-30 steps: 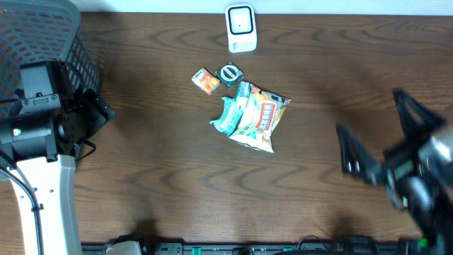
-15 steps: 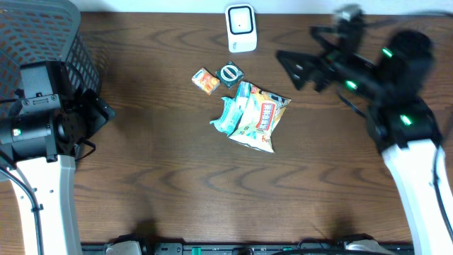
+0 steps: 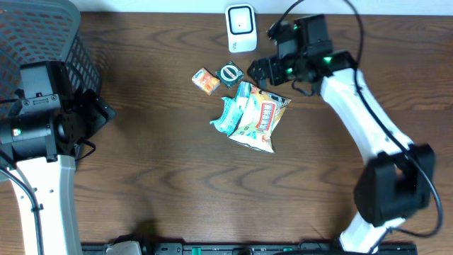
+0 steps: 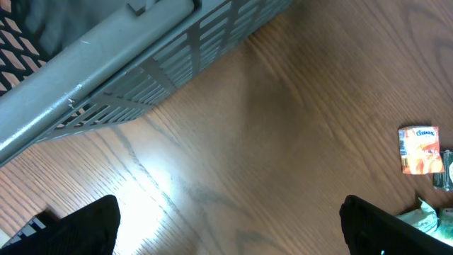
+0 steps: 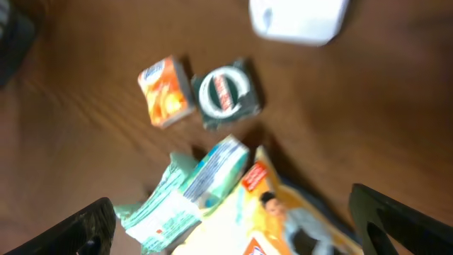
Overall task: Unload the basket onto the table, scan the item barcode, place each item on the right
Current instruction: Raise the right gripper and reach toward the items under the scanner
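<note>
**Step in hand: approach to pick an item**

I hold the right claw [image 3: 260, 71] above the pile, jaws wide and empty. Between its tips lie the snack bag [image 3: 260, 117] and teal packet [image 3: 228, 117]. The green tin [image 3: 231, 74] and orange box [image 3: 206, 81] sit just ahead, with the scanner [image 3: 241, 28] beyond them. The left claw [image 4: 226, 234] hangs wide and empty beside the basket [image 4: 106, 64]. Next move, in my judgement: descend, straddle one item, close, then present its barcode to the scanner.

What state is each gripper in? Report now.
Left gripper: open, holding nothing.
Right gripper: open, holding nothing, above the snack packets.
</note>
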